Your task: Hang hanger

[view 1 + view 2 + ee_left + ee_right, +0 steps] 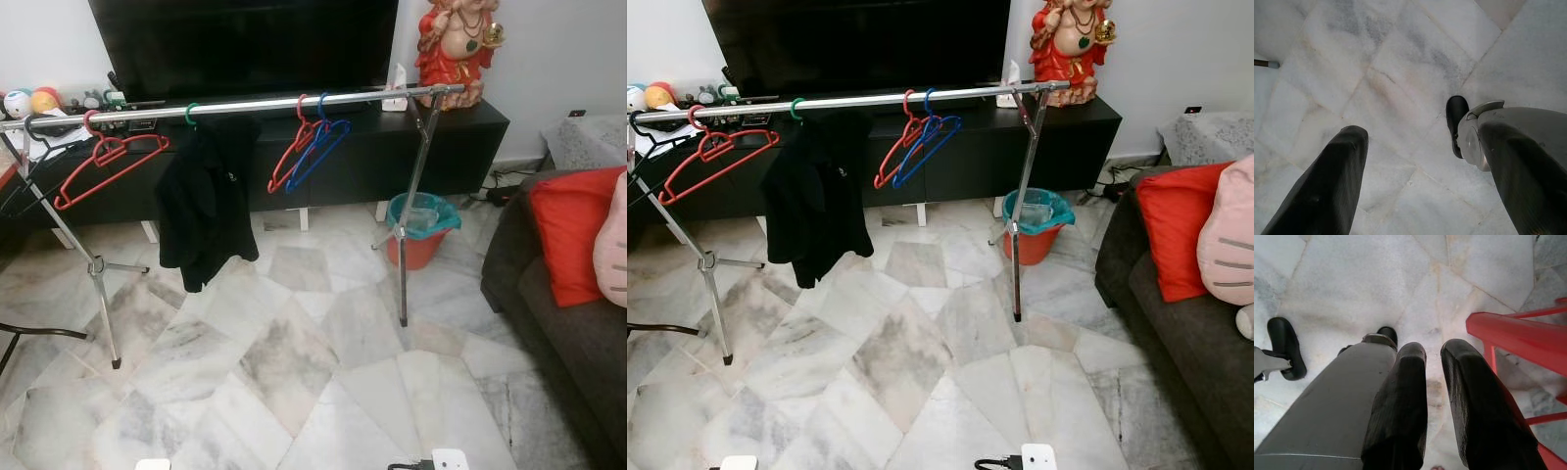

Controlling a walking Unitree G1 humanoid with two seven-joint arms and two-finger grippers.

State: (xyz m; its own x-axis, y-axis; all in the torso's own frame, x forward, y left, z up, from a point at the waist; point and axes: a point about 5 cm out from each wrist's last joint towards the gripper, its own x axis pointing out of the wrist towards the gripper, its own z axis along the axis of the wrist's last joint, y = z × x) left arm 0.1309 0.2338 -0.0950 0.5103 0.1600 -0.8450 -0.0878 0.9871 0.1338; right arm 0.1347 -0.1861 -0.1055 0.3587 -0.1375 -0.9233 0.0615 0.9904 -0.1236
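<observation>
A silver clothes rail [255, 104] stands across the room ahead of me on tripod legs [405, 255]. On it hang a red hanger [103, 159] at the left, a black garment [206, 201] on a green hook, and a red hanger [291, 152] with a blue one [321, 145] near the middle. In the right wrist view my right gripper [1435, 350] points down at the marble floor, fingers nearly together, with a red stool beside its outer finger. My left gripper [1420, 132] hangs open over the floor, with nothing in it.
A red bucket [419, 240] with a teal liner sits behind the rack's right leg. A dark sofa [578, 343] with a red cushion [573, 235] lines the right side. A black TV console [460, 137] and a red statue [453, 44] stand behind the rail.
</observation>
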